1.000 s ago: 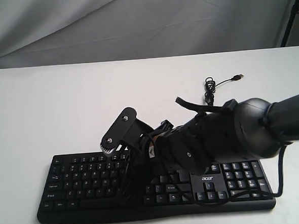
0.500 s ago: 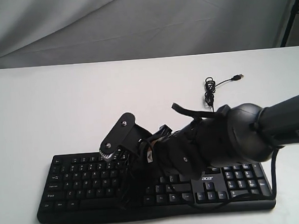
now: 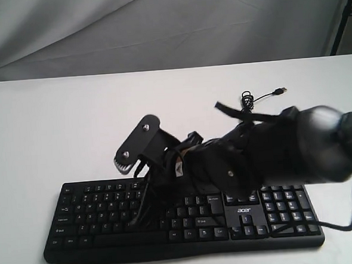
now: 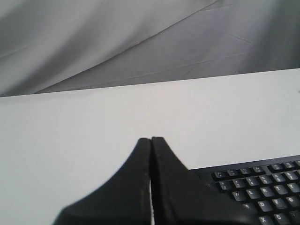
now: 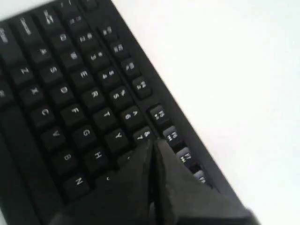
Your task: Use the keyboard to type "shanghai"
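Two grippers, both closed tight and holding nothing. Right gripper (image 5: 152, 143) reaching across the middle to the letter block of the keyboard (image 3: 91, 212), fingers pinched into one narrow point, probably so as to press a single key without catching its neighbours. Tip hanging by the Y, H and 7 keys in the right wrist view. Cannot tell whether it touches a key, since the key beneath the tip is hidden. Left gripper (image 4: 151, 139) likewise pinched together, pointing over bare white table (image 3: 56, 127) beside a corner of the keyboard, apparently parked out of the way so that the other arm can type.

Keyboard lying flat near the table's front edge in the exterior view, long side running across, most likely for easy reach from either arm. Wide, black, matte plastic, full-size, with a number pad at the right end. White legends on the keys and a small white acer logo (image 3: 244, 210) just above the arrow keys. Thin black USB cable (image 3: 250, 99) coiled loosely on the table behind, with the plug lying free and joined to nothing visible.
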You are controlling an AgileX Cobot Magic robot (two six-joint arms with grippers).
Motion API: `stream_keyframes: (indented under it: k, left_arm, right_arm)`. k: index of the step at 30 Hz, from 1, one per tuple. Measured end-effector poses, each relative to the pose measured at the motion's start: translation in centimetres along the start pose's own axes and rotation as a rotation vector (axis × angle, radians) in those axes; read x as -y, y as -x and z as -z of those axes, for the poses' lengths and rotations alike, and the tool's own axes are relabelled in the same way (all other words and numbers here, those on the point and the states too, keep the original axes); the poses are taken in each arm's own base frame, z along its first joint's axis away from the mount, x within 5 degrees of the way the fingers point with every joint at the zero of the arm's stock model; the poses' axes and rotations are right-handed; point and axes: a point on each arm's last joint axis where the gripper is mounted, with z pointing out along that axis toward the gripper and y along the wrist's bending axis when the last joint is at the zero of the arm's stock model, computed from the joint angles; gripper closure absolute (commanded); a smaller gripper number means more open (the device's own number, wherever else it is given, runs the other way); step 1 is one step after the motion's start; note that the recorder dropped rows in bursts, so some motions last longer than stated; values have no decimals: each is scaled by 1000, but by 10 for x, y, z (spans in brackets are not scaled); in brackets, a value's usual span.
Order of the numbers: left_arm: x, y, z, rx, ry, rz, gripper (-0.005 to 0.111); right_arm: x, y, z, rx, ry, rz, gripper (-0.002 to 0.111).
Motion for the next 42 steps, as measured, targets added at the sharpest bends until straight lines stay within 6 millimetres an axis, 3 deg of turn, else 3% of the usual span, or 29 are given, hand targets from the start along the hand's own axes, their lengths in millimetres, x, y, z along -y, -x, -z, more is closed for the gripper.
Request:
stream_keyframes:
  k: [5, 9, 15, 27, 30, 37, 42]
  left_arm:
    - [0, 0, 0, 0, 0, 0, 107]
    - [0, 0, 0, 0, 0, 0, 107]
    - [0, 0, 0, 0, 0, 0, 107]
    - [0, 0, 0, 0, 0, 0, 107]
    - [0, 0, 0, 0, 0, 0, 107]
    - [0, 0, 0, 0, 0, 0, 107]
    - [0, 0, 0, 0, 0, 0, 107]
  right_arm:
    - [7, 12, 58, 120, -33, -21, 108]
    - [3, -6, 97, 162, -32, -106, 108]
    - [-4, -39, 130, 183, -22, -198, 108]
    - [0, -37, 204, 458, -86, -182, 108]
    - [7, -54, 220, 508, -153, -203, 108]
    - [21, -123, 231, 534, -374, -357, 108]
    - [20, -152, 260, 599, -565, -450, 108]
